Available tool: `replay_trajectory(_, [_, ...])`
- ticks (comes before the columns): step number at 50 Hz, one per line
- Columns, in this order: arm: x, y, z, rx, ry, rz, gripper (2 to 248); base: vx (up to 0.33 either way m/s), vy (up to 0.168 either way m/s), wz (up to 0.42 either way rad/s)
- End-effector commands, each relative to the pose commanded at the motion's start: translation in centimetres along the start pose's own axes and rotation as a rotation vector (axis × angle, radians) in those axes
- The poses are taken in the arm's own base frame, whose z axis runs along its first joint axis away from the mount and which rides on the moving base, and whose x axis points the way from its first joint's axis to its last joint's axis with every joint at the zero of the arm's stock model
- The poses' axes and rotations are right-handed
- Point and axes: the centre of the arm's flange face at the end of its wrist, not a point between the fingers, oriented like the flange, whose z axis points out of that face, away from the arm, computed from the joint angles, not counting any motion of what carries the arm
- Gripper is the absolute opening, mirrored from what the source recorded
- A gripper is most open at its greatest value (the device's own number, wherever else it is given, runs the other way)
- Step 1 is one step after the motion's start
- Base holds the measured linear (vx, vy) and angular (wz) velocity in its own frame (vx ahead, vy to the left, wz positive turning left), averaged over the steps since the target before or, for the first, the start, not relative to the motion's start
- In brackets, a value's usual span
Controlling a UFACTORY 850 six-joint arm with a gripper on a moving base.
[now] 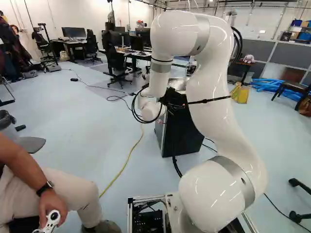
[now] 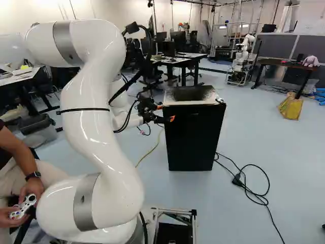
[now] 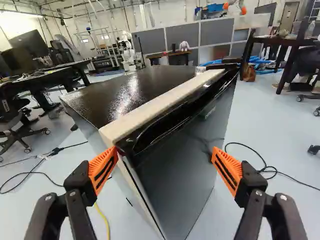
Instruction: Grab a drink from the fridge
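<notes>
In the right base view my gripper (image 2: 165,113) is at the upper near corner of the small black fridge (image 2: 193,140), on its left side. The wrist view shows the gripper (image 3: 165,152) open, its orange-padded fingers wide apart with nothing held. Ahead of it stands the fridge door (image 3: 175,175), shut and seen at an angle, with a dark recess along its top edge (image 3: 165,117). One fingertip is right by the door's upper corner; whether it touches is unclear. The other is in front of the door's face. No drink shows in any view.
A seated person (image 1: 63,189) with a controller is close at the left of the base. A black cable (image 2: 249,188) loops over the floor right of the fridge; a yellow cable (image 1: 124,165) runs left of it. Desks and another robot (image 2: 241,61) stand farther back.
</notes>
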Motion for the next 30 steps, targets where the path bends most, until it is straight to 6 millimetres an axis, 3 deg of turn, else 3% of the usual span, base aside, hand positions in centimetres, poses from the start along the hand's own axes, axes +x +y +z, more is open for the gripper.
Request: replay_trajectory(30, [0.4, 1.8, 0.2, -0.05, -0.003, 0.003, 247, 0.0, 0.0, 0.0])
